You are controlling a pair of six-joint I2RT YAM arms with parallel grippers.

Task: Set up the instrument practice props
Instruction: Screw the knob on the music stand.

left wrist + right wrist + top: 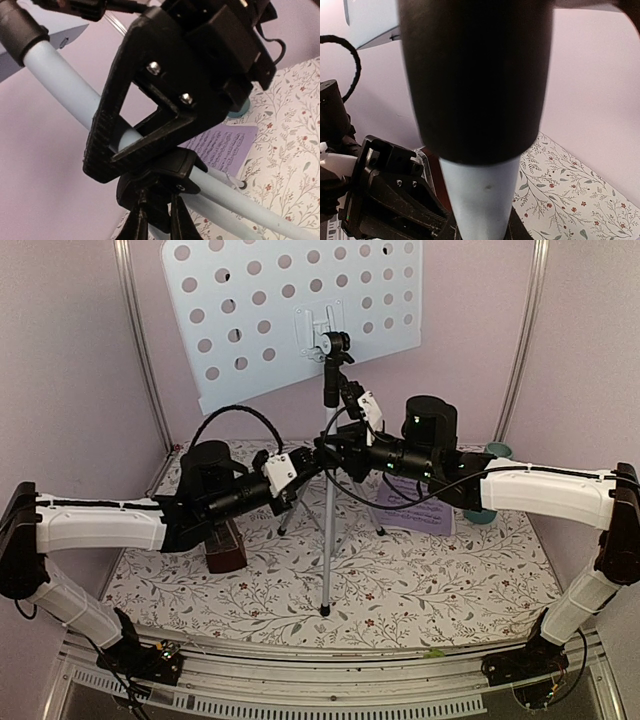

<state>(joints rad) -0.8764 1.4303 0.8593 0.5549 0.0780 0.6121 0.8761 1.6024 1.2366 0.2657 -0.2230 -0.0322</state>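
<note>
**Top view.** Found the music stand (327, 540) upright at mid-table on its silver tripod legs, perforated pale-blue desk tilted high against the back wall. Noted both arms reaching inward to the pole, left gripper (320, 462) and right gripper (337, 452) meeting at it partway down, below the head joint. Logged the sheet-music pages (415, 508) lying flat on the floral table cover (420, 590) right of the pole, under the right arm, not on the desk. Logged the metronome (226, 550) standing left of the pole, partly hidden beneath the left arm. Judged the stand erected or nearly so, perhaps under adjustment. Judged the pages not yet on the desk, and the metronome's final place not determinable.

**Left wrist view.** Saw own fingers drawn together on the black knob of the stand's collar at the bottom of the frame; read as clamped on the stand. Saw above them a triangular black finger of the right gripper, closed over the pale-blue tube. Picked out the pages beyond on the cover, and the teal cup (241, 110) behind them.

**Right wrist view.** Got little beyond the tube and its dark collar, very close and filling the frame. Made out own fingers only barely at the bottom edge, so took the grip from the left wrist view. Spotted the left gripper's body low left, just beside.

**In the way.** Counted two wrists crowding each other at the pole, tripod legs spread between pages and metronome, and the cup near the pages. Judged a tipped stand on release the main risk.
</note>
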